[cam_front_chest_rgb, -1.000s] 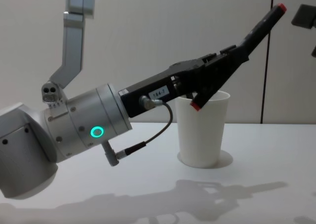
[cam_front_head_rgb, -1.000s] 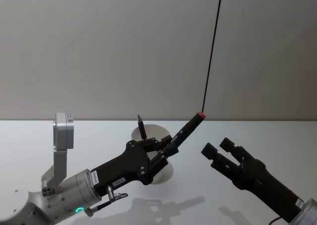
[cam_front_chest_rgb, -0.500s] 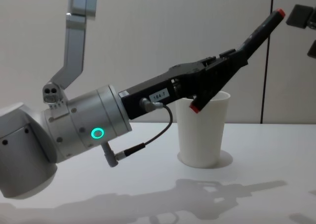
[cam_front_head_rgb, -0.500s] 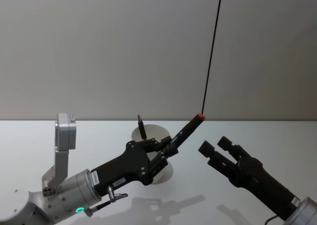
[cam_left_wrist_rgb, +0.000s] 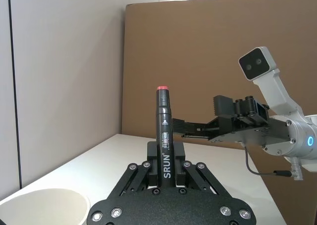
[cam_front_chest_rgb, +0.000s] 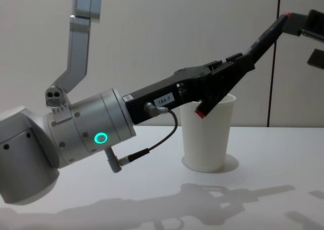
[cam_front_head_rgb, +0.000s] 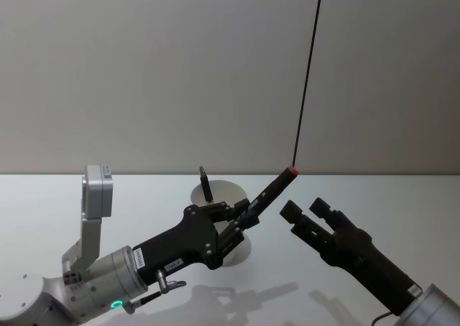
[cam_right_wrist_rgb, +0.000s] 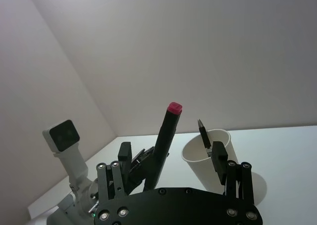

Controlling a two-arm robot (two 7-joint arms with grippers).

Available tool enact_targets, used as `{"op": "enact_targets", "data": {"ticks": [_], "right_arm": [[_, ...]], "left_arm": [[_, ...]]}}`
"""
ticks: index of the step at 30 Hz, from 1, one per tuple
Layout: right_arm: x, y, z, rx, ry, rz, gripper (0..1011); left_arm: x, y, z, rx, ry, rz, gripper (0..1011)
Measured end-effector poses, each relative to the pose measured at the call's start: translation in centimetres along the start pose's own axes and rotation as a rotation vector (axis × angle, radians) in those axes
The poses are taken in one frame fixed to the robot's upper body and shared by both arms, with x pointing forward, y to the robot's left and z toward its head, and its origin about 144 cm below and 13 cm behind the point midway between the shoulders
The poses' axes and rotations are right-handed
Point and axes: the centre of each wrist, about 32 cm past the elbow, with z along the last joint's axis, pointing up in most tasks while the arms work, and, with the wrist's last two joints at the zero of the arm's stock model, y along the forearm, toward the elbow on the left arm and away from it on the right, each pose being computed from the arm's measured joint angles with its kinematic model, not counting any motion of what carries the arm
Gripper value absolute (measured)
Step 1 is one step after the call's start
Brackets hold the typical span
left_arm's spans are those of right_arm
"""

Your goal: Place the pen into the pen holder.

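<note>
Head view shows the left gripper (cam_front_head_rgb: 243, 217) pinching a black pen (cam_front_head_rgb: 270, 189) above the white table (cam_front_head_rgb: 410, 197). The pen slants upward to the robot's right, red end highest. Its lower end is near the rim of the white pen holder (cam_front_head_rgb: 224, 190), not inside it. The right gripper (cam_front_head_rgb: 305, 210) hangs just beside the pen's red end, fingers spread apart. A slim dark object (cam_front_head_rgb: 205, 183) stands in the holder.

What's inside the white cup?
A thin dark piece sticks up from inside the white cup, near its rim. Its lower part and the cup's bottom are hidden by the cup's wall.
</note>
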Motion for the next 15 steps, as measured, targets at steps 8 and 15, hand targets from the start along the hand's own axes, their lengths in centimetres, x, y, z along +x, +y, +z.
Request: {"op": "enact_targets", "data": {"ticks": [8,15], "right_arm": [[-0.3,0.8,-0.4,-0.002,0.019,-0.029,1001],[-0.6,1.6,-0.7,-0.004,0.039,-0.052,1001]], "left_arm": [[0.0,0.0,0.0,0.001,0.0,0.0,182],[0.0,0.0,0.0,0.001,0.0,0.0,182]]}}
